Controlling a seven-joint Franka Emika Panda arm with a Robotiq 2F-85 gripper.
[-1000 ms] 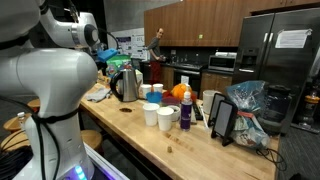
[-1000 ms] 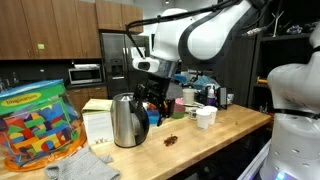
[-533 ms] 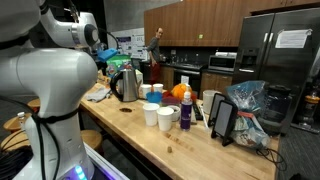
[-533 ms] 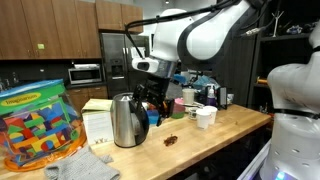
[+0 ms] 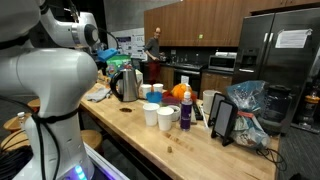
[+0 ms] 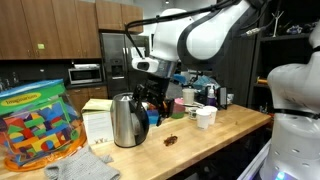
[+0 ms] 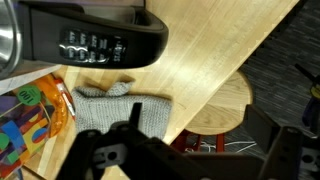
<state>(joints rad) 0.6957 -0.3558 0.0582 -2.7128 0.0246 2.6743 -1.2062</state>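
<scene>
Wrist view: hand [image 7: 190, 152] spread nr kettle handle [image 7: 100, 42], grey cloth [image 7: 120, 108] at counter [image 7: 225, 50] edge.

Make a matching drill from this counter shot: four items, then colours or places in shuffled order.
Things:
1. kettle
2. cloth
3. tub
4. stool

Descriptions:
A. round, pale wood, down beside the counter
B. shiny steel with a black handle
C. grey, crumpled near the counter's edge
D. clear, full of coloured blocks

Pairs: 1-B, 2-C, 3-D, 4-A
</scene>
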